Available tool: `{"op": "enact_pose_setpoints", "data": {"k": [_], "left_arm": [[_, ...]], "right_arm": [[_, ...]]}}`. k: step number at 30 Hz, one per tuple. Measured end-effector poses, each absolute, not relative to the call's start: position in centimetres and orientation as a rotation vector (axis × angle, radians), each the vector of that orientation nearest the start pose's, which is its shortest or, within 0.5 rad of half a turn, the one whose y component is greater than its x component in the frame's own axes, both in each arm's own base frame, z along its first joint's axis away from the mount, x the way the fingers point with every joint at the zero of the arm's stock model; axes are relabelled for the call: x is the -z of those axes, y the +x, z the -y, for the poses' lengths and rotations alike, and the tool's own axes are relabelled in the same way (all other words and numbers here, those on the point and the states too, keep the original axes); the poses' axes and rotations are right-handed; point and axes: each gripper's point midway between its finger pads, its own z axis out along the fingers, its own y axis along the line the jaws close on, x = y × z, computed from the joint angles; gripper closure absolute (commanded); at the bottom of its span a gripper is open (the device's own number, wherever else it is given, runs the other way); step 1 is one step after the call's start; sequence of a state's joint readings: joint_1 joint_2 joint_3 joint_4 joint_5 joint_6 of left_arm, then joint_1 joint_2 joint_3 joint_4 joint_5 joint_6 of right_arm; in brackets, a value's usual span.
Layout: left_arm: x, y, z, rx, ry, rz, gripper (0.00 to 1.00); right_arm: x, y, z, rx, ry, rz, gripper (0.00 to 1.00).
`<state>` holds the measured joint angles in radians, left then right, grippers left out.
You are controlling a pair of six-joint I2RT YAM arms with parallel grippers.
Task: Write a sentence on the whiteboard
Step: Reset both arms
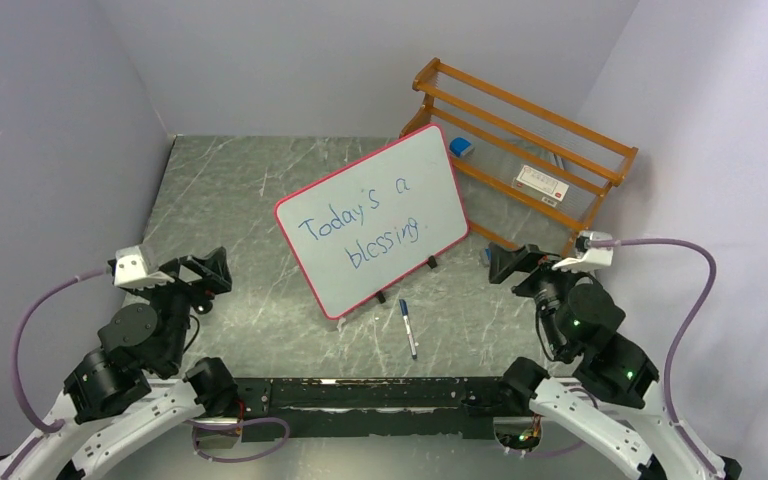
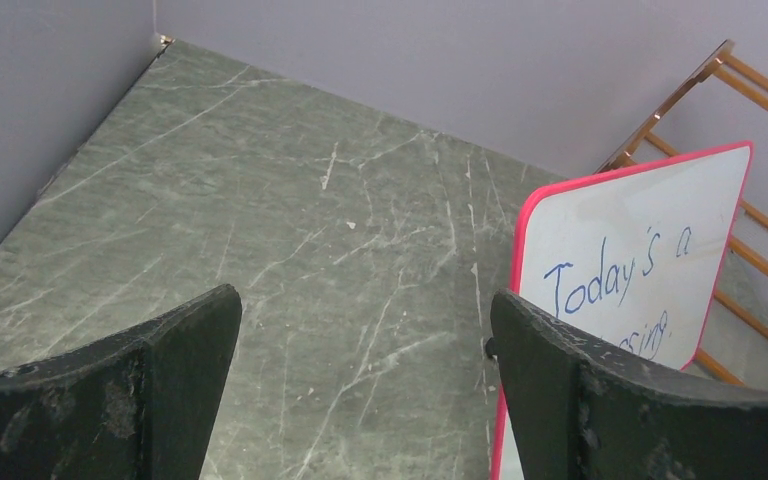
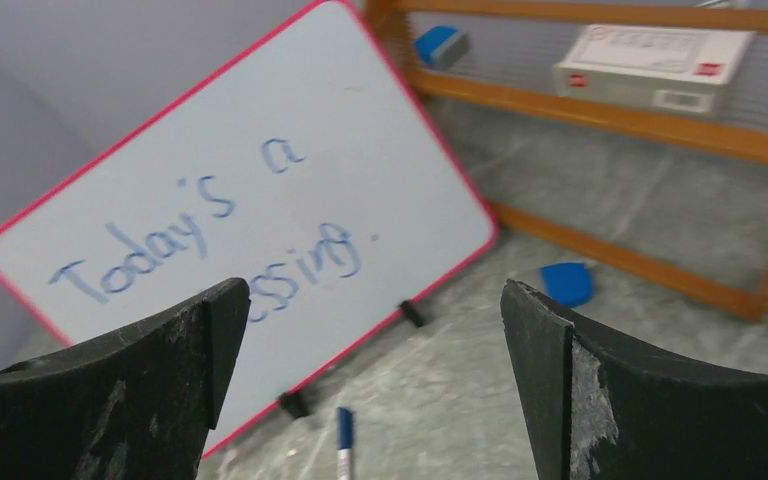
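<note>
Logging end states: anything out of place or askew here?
The marker lies loose on the table before the whiteboard, which stands turned at an angle, so the sentence slants. Nothing looks spilled or damaged.

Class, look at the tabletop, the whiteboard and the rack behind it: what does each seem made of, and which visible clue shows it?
The tabletop looks like grey-green marble or a marble-print laminate, matt, with pale veins. The whiteboard has a smooth white face, probably coated, in a pink-red plastic-looking rim. The rack looks like varnished wood: orange-brown rails and posts.
</note>
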<state>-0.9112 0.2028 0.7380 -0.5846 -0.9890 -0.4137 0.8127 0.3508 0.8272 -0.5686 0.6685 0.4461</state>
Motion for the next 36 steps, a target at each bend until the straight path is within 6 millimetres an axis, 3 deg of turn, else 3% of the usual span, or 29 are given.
{"op": "enact_pose_setpoints", "data": {"k": [4, 12, 36], "left_arm": [[-29.8, 18.2, 1.0, 0.237, -0.37, -1.549, 0.03], [-30.0, 18.1, 0.1, 0.223, -0.406, -1.529, 0.03], [-29.6, 18.1, -0.8, 0.174, -0.434, -1.519, 0.02]], "right_arm": [[-30.8, 19.1, -4.2, -0.28, 0.215, -1.616, 0.0], [-30.2, 18.5, -1.8, -0.207, 0.227, -1.546, 0.0], [-30.4, 18.4, -1.6, -0.208, 0.211, -1.504, 0.0]]}}
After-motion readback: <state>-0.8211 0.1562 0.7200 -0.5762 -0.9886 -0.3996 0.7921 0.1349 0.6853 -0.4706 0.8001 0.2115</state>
